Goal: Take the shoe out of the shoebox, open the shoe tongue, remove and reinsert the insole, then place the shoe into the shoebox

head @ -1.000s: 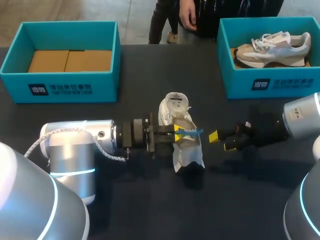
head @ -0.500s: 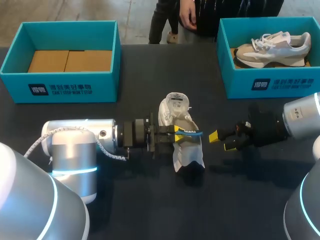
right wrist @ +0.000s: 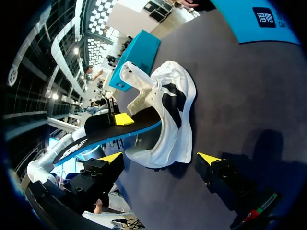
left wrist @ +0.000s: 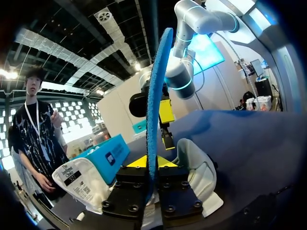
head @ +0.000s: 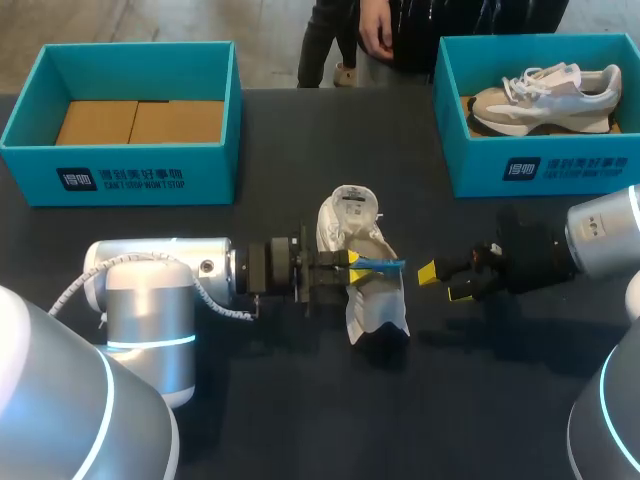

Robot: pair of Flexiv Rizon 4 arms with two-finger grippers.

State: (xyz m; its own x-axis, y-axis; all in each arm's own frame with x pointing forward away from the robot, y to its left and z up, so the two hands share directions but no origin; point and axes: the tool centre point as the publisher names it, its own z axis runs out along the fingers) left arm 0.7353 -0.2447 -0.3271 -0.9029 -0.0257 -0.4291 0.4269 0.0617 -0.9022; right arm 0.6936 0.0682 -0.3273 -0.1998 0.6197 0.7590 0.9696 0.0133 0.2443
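The left arm (head: 160, 290) comes in from 9 o'clock and lies level, pointing toward 3 o'clock. The left pincer (head: 352, 266) is clamped on a blue insole (head: 385, 264). The right arm (head: 600, 235) comes in from 3 o'clock, with the right pincer (head: 443, 282) aimed at 9 o'clock and its fingers spread apart.

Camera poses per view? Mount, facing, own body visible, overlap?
Head: above, behind, looking down on the table; left claw and right claw show.
Left wrist: on left arm, facing along its claw, shut on the insole.
Right wrist: on right arm, facing the shoe beyond its open claw.
Shared: shoe and insole, all views.
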